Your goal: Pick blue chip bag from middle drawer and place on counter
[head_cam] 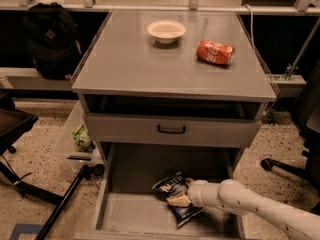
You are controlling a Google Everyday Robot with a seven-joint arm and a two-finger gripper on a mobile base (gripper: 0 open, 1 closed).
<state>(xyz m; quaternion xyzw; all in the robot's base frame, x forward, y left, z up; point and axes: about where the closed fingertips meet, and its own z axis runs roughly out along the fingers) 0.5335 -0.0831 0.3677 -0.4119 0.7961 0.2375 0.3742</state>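
Note:
The blue chip bag [170,186] lies crumpled on the floor of the open middle drawer [132,211], right of centre. My gripper [178,200] comes in from the lower right on a white arm [240,204] and rests right on the middle of the bag, covering part of it. The bag's lower end [186,215] sticks out below the gripper. The counter [145,66] is the grey cabinet top above.
A white bowl [166,31] and a red soda can [214,53] sit on the counter's far half. A closed drawer front with a black handle [171,129] overhangs the open drawer. A black backpack [50,39], a green packet [82,138] and chair legs [282,166] surround the cabinet.

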